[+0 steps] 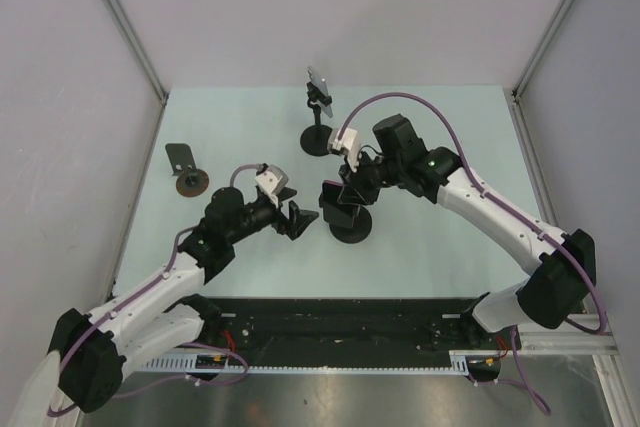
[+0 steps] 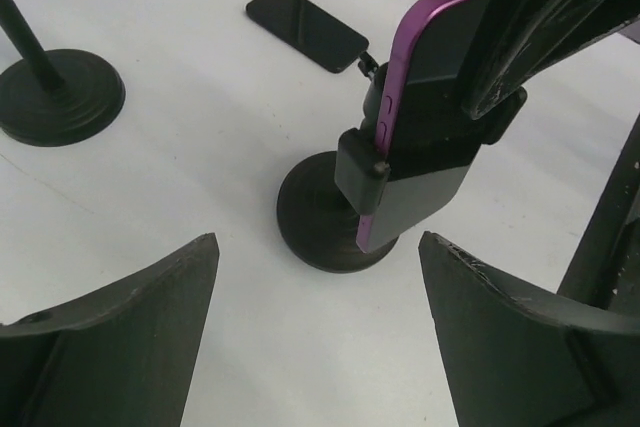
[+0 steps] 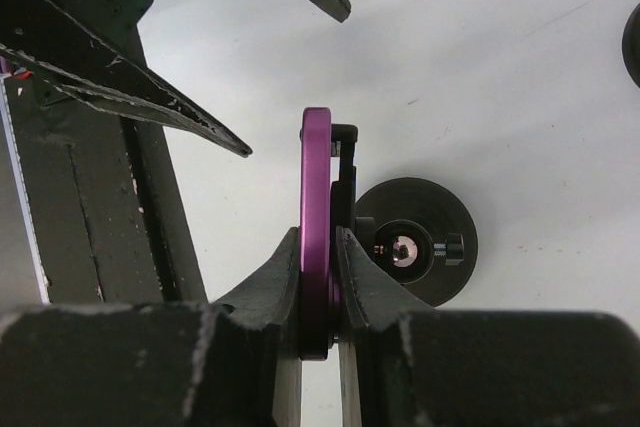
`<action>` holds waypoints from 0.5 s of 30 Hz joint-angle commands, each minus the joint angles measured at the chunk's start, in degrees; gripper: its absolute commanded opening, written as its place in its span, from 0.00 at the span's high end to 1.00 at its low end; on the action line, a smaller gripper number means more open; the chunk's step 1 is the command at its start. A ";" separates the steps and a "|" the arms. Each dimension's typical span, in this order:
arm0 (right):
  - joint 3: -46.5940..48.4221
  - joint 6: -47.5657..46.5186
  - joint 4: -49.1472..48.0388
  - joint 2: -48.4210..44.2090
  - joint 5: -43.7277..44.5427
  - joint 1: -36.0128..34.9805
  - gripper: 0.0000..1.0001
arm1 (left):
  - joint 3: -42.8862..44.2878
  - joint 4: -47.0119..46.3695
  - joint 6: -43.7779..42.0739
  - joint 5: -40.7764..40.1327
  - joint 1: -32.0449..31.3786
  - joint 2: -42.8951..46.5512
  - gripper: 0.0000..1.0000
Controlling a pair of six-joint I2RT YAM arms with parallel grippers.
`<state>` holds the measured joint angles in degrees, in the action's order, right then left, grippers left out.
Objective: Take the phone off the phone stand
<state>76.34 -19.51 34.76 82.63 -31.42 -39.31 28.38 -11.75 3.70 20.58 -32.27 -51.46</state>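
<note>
A purple phone [image 2: 400, 77] stands upright on edge in the clamp [image 2: 365, 172] of a black phone stand with a round base [image 2: 320, 217], mid-table [image 1: 351, 227]. My right gripper [image 3: 318, 277] is shut on the phone [image 3: 317, 177], one finger pressed on each face, just above the clamp [image 3: 343, 162]. In the top view the right gripper [image 1: 338, 202] covers part of the phone. My left gripper [image 2: 318, 337] is open and empty, close to the left of the stand [image 1: 300, 219], with its fingers wide apart and facing the base.
A second black stand [image 1: 318, 139] holding another phone [image 1: 318, 87] is at the back centre. A black phone [image 2: 305, 27] lies flat on the table beyond the stand. A small bracket on a brown disc [image 1: 185, 172] sits at the left.
</note>
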 commanded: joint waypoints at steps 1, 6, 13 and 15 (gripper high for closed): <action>-0.75 2.81 -3.03 -3.17 -1.63 -1.12 1.00 | -2.36 -12.85 3.06 -5.90 -1.13 1.01 0.14; -1.54 3.42 -3.82 -3.79 -1.01 -1.38 1.00 | -1.49 -15.41 3.85 -4.32 -1.83 -1.18 0.19; -1.80 3.69 -3.91 -3.97 0.04 -1.74 1.00 | -1.31 -18.13 4.47 -5.63 -4.82 -4.43 0.23; -1.89 3.77 -4.00 -3.88 0.22 -1.91 1.00 | -1.49 -19.10 4.47 -6.25 -5.34 -5.05 0.26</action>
<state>74.35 -17.56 32.93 80.88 -29.39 -40.18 25.89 -26.02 7.29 16.01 -36.40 -55.68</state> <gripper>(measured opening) 0.170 0.757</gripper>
